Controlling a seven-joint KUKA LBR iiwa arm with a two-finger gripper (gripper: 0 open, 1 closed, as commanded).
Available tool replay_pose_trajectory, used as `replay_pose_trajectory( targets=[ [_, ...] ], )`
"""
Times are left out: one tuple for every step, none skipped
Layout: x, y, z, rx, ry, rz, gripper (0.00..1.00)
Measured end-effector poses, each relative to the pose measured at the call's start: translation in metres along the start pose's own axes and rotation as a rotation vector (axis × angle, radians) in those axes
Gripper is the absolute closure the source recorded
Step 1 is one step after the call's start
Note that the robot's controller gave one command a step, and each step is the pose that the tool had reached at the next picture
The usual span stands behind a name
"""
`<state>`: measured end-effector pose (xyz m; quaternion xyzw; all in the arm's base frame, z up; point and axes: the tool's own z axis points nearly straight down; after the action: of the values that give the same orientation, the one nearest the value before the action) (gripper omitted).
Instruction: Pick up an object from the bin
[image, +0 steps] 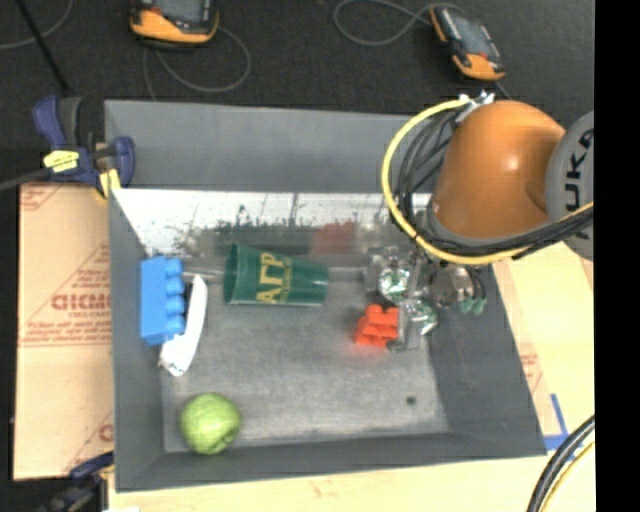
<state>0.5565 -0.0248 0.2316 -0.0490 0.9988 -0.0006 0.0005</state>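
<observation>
Orange-red ridged block (377, 326) lies on the floor of the bin (300, 385), right of its middle. My gripper (408, 305) is low at its right side, and I cannot tell whether it is open or closed. Left lies a tipped green cup (275, 277); blue brick (162, 298) and green apple (210, 422) sit well apart.

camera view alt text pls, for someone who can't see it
A robot arm's tool is down in the right part of a grey bin, next to a small orange block. Farther left lie a green cup on its side, a blue block, a white piece and a green apple.
</observation>
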Motion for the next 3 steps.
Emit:
replay_pose_trajectory(
  targets=[
    [0.029,0.008,0.031,0.0,-0.005,0.016,0.0],
    [0.044,0.009,0.043,-0.002,0.002,0.025,0.0],
    [0.025,-0.009,0.047,-0.002,-0.004,0.113,0.0]
  ],
)
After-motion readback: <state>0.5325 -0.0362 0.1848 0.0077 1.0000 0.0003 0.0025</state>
